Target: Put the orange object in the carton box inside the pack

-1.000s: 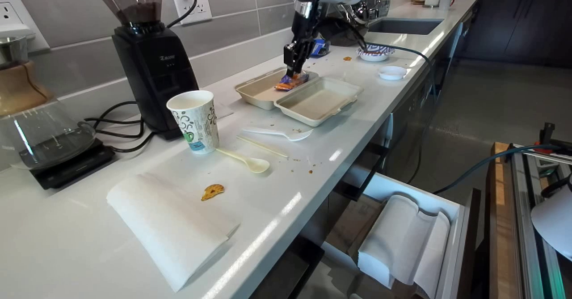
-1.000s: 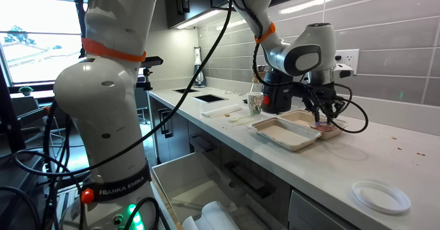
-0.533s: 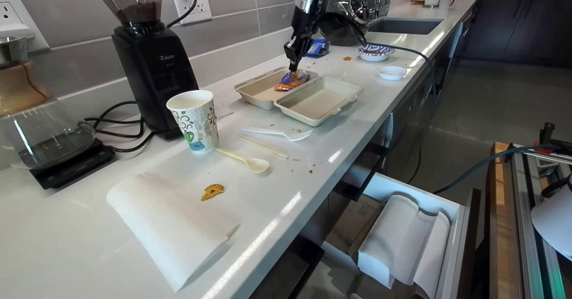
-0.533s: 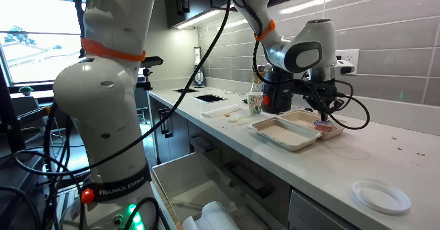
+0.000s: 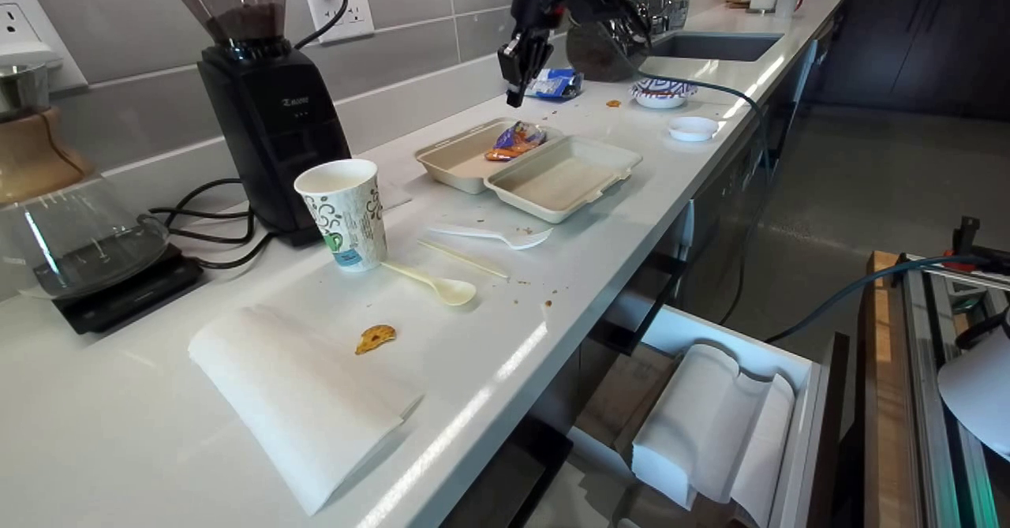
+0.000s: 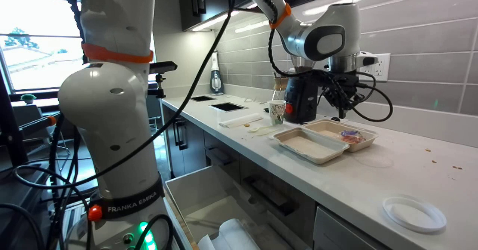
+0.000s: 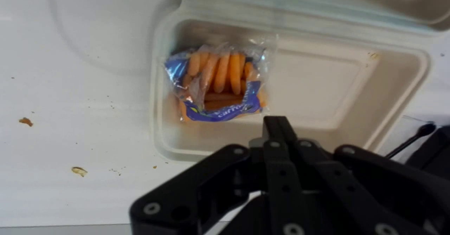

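The carton box is a beige open clamshell; its bare floor shows in both exterior views (image 5: 465, 157) (image 6: 310, 145) and in the wrist view (image 7: 313, 87). A clear and blue pack of orange carrots lies in one end of its wall-side half, in both exterior views (image 5: 517, 143) (image 6: 353, 137) and in the wrist view (image 7: 225, 113). Orange carrots (image 7: 221, 73) show through its top. My gripper (image 7: 279, 119) is shut with nothing between its fingertips. It hangs above the box, apart from the pack, in both exterior views (image 5: 514, 100) (image 6: 341, 114).
A black coffee grinder (image 5: 276, 133) and a paper cup (image 5: 347, 212) stand along the wall side. A white fork (image 5: 505, 236) and pale spoon (image 5: 442, 287) lie near the box. A blue packet (image 5: 556, 84) lies behind. A drawer (image 6: 209, 194) stands open below the counter.
One second ago the fingers stood apart at the pack. Half a second ago they were closed just above it. My gripper has risen, empty. The pack has stayed in the box.
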